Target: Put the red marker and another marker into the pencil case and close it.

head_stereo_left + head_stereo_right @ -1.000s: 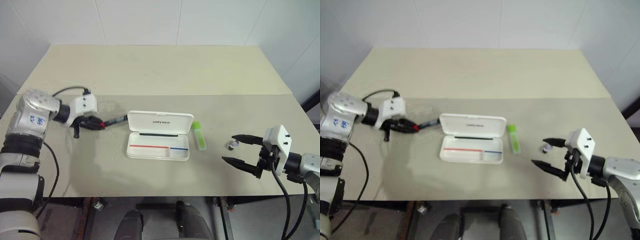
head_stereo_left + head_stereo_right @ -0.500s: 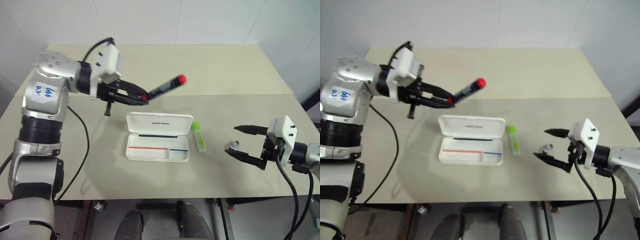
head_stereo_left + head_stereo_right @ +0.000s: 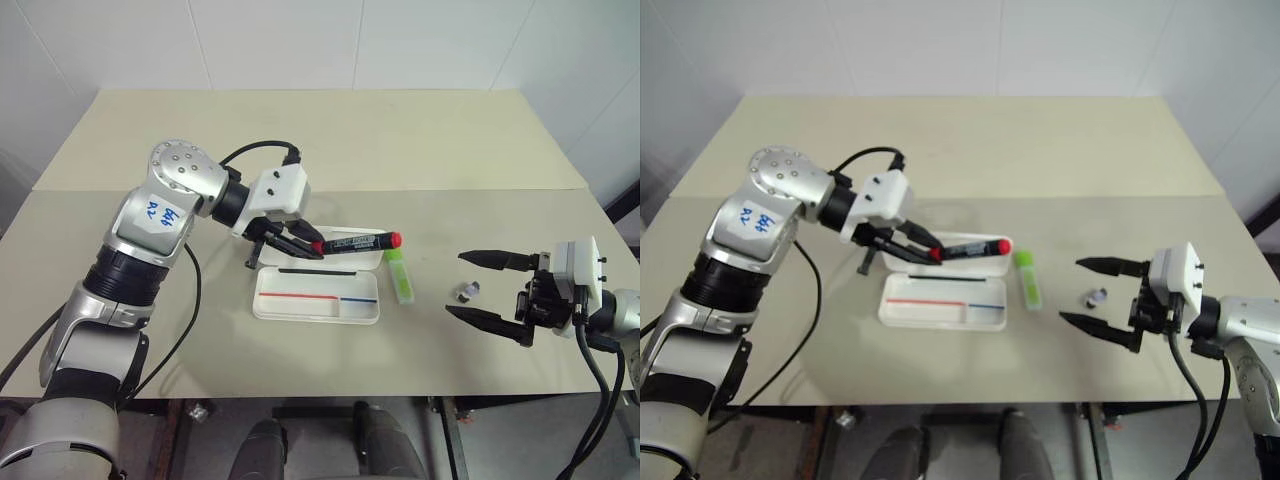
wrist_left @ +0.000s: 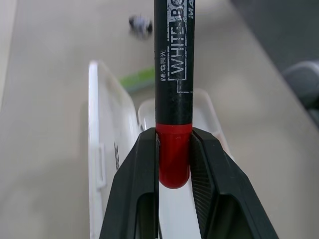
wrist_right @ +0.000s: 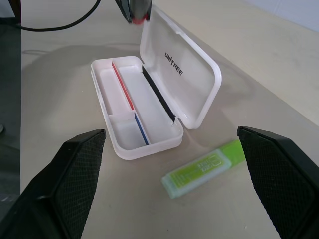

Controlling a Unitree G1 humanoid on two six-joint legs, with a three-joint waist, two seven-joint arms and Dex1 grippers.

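Note:
The red marker (image 3: 352, 242) has a black barrel and a red cap, and lies nearly level just above the raised lid of the pencil case (image 3: 312, 310). My left gripper (image 3: 305, 248) is shut on its red rear end (image 4: 173, 159). The white case stands open at the table's middle, with a red and blue line inside its tray (image 5: 130, 107). The other marker, a lime-green highlighter (image 3: 402, 278), lies on the table beside the case's right end. My right gripper (image 3: 456, 284) hovers open to the right of the highlighter, its fingers (image 5: 79, 169) spread wide and holding nothing.
A small grey cap-like piece (image 3: 465, 291) lies on the table in line with my right gripper's open fingers. The beige table (image 3: 330, 140) has a seam across its middle and a white wall behind it. Its front edge runs close below the case.
My left arm lifted the red marker from the table left of the case, swung it up high, then brought it right and down over the lid. The right gripper rose slightly, still open.

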